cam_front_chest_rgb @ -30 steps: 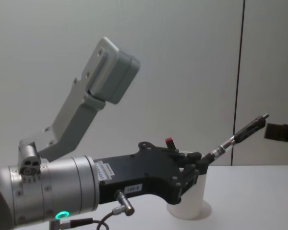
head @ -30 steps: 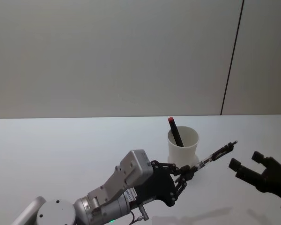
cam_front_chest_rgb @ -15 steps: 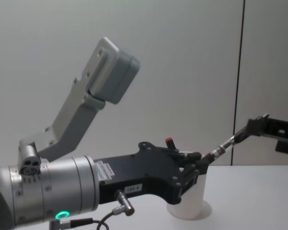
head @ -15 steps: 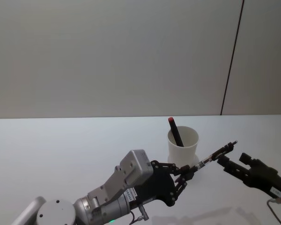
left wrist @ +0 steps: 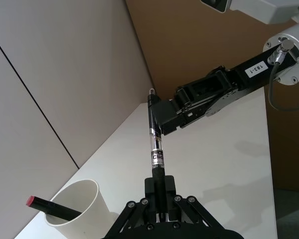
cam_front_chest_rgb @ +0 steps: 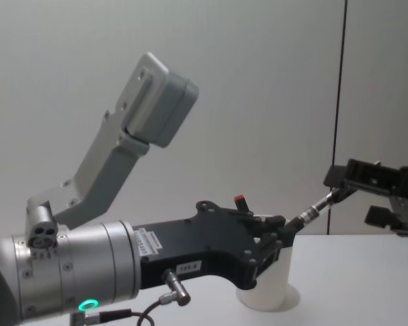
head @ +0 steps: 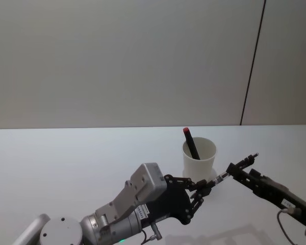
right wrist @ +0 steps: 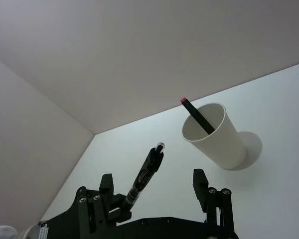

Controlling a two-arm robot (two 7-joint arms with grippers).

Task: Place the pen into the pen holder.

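Left pincer (head: 198, 193) clenched on lower end of pen (head: 235, 167), held above the counter (head: 66, 168) just right of the cup (head: 199, 156); pen tilts up and to the right. Right pincer (head: 238, 171) released, fingers (right wrist: 200, 181) spread either side of pen's upper end, not yet gripping. Cup stands upright on counter and holds a black marker with red cap (head: 190, 143), leaning against its rim. Left pincer partly hides the cup in chest view.
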